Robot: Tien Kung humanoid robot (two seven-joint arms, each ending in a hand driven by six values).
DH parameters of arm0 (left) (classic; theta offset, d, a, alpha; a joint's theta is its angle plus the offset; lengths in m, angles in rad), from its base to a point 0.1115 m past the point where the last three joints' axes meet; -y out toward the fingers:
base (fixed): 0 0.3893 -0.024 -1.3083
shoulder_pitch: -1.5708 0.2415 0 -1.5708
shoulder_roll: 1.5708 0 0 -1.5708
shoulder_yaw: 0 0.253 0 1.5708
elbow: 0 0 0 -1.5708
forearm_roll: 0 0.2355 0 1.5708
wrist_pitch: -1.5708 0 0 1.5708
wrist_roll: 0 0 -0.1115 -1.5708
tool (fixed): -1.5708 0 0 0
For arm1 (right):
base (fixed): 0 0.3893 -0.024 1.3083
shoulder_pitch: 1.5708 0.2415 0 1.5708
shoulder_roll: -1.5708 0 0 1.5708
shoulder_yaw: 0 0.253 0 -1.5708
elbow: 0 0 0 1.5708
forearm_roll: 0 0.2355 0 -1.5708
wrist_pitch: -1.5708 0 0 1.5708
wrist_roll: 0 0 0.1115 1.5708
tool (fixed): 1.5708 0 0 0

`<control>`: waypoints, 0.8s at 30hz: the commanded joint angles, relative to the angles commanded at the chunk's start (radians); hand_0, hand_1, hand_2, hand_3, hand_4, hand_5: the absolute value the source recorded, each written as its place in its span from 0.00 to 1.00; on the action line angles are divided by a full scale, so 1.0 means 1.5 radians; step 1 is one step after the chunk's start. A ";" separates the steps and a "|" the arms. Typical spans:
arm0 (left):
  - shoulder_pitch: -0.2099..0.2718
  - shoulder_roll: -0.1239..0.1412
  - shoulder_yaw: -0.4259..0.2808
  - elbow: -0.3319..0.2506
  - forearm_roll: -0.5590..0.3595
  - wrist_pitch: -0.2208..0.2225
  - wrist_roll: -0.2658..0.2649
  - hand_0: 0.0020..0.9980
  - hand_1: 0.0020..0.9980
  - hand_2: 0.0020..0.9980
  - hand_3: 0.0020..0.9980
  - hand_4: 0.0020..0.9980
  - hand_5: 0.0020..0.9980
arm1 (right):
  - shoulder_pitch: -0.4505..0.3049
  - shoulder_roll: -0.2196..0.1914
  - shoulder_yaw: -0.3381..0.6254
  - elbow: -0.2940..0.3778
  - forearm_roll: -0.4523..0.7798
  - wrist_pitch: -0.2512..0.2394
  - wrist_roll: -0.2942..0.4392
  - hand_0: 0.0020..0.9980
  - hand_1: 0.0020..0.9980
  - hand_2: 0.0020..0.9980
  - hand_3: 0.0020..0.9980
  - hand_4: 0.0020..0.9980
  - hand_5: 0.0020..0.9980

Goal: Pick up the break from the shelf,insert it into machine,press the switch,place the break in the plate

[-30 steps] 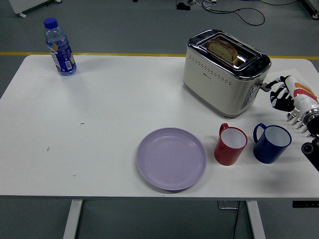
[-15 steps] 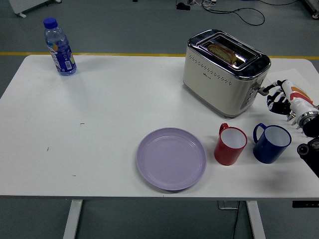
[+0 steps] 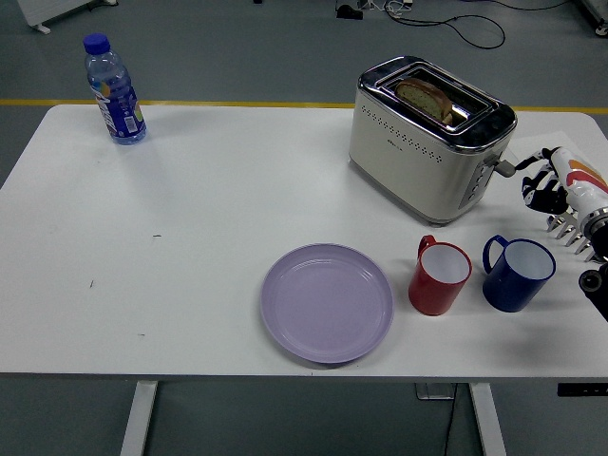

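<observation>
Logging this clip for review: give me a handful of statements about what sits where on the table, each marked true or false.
1. A slice of bread stands in one slot of the toaster. True.
2. The purple plate holds the bread. False: the plate is bare.
3. The red mug stands between the plate and the blue mug. True.
4. The water bottle stands beside the toaster. False: it stands at the table's far left corner, well apart from it.
5. The right hand grips the blue mug. False: it is at the toaster's lever side, holding nothing.
</observation>
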 joint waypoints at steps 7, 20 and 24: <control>0.001 0.000 -0.002 0.000 0.005 -0.002 0.001 0.60 0.46 0.44 0.55 0.29 0.93 | -0.004 -0.012 0.039 0.026 -0.021 -0.013 -0.003 0.26 0.25 0.34 0.59 0.52 0.00; 0.008 0.000 -0.007 0.000 0.015 -0.006 0.004 0.60 0.46 0.44 0.55 0.29 0.93 | 0.004 -0.021 0.066 0.085 0.002 -0.056 0.035 0.30 0.34 0.52 0.79 0.58 0.23; 0.011 0.000 -0.007 0.000 0.017 -0.008 0.005 0.60 0.47 0.44 0.55 0.29 0.93 | 0.010 -0.022 0.061 0.099 0.012 -0.057 0.039 0.69 0.68 0.85 0.91 0.73 0.43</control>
